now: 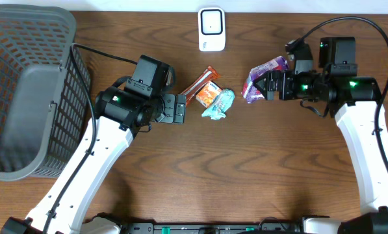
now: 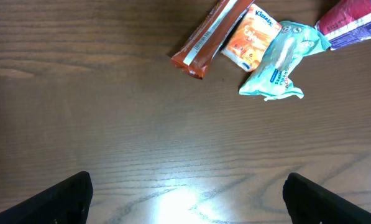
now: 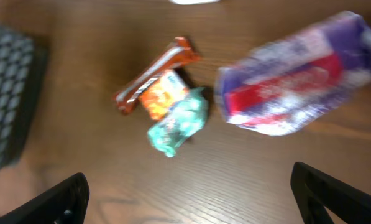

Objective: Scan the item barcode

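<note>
1. Overhead, not left wrist: white scanner [image 1: 212, 29] at far edge of table [image 1: 245, 175], grey basket [image 1: 25, 84] at left.
2. Left wrist alone: Kleenex lettering legible on orange packet [image 2: 252, 37], between brown bar [image 2: 210, 34] and teal pack [image 2: 281, 59].
3. Purple packet [image 1: 256, 79] lying just ahead of right gripper [image 1: 266, 86], long axis slanting near-left to far-right.
4. Both pincers, left gripper [image 1: 181, 108] included, spread wide, clasping nothing.

Table [image 2: 79, 124]: brown wood grain, smooth, slight sheen. Basket [image 1: 57, 117]: grey plastic lattice, matt. Purple packet [image 3: 297, 81], teal packet [image 2: 278, 62]: glossy crinkled plastic film. Scanner [image 1: 211, 29]: smooth white plastic.
</note>
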Robot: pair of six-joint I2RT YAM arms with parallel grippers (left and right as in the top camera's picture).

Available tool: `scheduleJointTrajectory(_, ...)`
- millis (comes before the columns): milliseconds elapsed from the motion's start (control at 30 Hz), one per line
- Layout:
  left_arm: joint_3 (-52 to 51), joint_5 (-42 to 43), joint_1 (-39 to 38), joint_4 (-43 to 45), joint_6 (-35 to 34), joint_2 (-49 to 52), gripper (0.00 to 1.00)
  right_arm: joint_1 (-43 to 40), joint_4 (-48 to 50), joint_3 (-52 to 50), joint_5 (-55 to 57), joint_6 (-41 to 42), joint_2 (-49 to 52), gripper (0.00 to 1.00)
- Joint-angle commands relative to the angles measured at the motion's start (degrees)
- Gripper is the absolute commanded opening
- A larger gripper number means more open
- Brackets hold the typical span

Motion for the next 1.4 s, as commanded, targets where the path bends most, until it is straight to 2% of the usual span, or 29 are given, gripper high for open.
scheduleJointTrajectory(0, 0.20, 0.48, 0.24, -0.24, -0.02, 0.17, 0.98, -2.64, 1.44, 1.49, 5.46, 11.52, 0.44, 0.99)
scheduleJointTrajectory(100, 0.20, 0.48, 0.24, -0.26, -0.02, 0.17, 0.98, -3.26, 5.11, 1.46, 4.87, 18.23, 1.22, 0.99)
scheduleJointTrajectory(267, 0.20, 0.48, 0.24, -0.26, -0.02, 0.17, 0.98, -1.03, 9.75, 1.46, 5.31, 19.17, 3.87, 0.99)
scheduleJointTrajectory(333, 0.20, 0.48, 0.24, -0.26, -0.02, 0.17, 0.98, 0.52, 11.10, 1.46, 8.76, 20.48, 5.90, 0.99)
scheduleJointTrajectory(467, 0.20, 0.48, 0.24, -0.24, -0.02, 0.17, 0.98, 2.54, 11.91, 1.46, 19.82, 28.96, 10.67, 0.99)
scheduleJointTrajectory(600, 0.20, 0.48, 0.24, -0.26, -0.02, 0.17, 0.98, 2.99, 16.83, 1.46, 19.52, 30.05, 15.02, 0.99)
scheduleJointTrajectory(800, 0.20, 0.48, 0.24, -0.26, -0.02, 0.17, 0.98, 3.10, 19.23, 1.46, 19.43, 34.29, 19.43, 0.97)
scheduleJointTrajectory(867, 0.20, 0.48, 0.24, -0.24, -0.02, 0.17, 0.98, 3.15, 19.26, 1.46, 19.45, 34.34, 20.48, 0.70)
scheduleJointTrajectory(933, 0.20, 0.48, 0.24, -0.24, -0.02, 0.17, 0.98, 3.13, 18.95, 1.46, 19.45, 34.14, 21.44, 0.52)
scheduleJointTrajectory(1000, 0.20, 0.48, 0.24, -0.24, -0.02, 0.17, 0.98, 3.13, 18.16, 1.46, 19.47, 34.12, 22.05, 0.51)
scheduleJointTrajectory(1033, 0.20, 0.48, 0.24, -0.24, -0.02, 0.17, 0.98, 3.13, 17.70, 1.46, 19.45, 34.12, 22.29, 0.55)
scheduleJointTrajectory(1100, 0.20, 0.48, 0.24, -0.26, -0.02, 0.17, 0.98, 3.13, 16.48, 1.46, 19.47, 34.12, 22.75, 0.57)
scheduleJointTrajectory(1133, 0.20, 0.48, 0.24, -0.26, -0.02, 0.17, 0.98, 3.13, 15.58, 1.46, 19.47, 34.10, 22.99, 0.52)
scheduleJointTrajectory(1200, 0.20, 0.48, 0.24, -0.26, -0.02, 0.17, 0.98, 3.13, 13.57, 1.46, 19.45, 34.10, 23.15, 0.23)
scheduleJointTrajectory(1233, 0.20, 0.48, 0.24, -0.24, -0.02, 0.17, 0.98, 3.13, 12.68, 1.46, 19.19, 33.90, 23.15, 0.14)
scheduleJointTrajectory(1300, 0.20, 0.48, 0.24, -0.24, -0.02, 0.17, 0.98, 2.91, 12.48, 1.49, 15.37, 31.65, 22.82, 0.03)
scheduleJointTrajectory(1367, 0.20, 0.48, 0.24, -0.24, -0.02, 0.17, 0.98, 2.29, 14.29, 1.68, 5.90, 26.80, 22.36, 0.01)
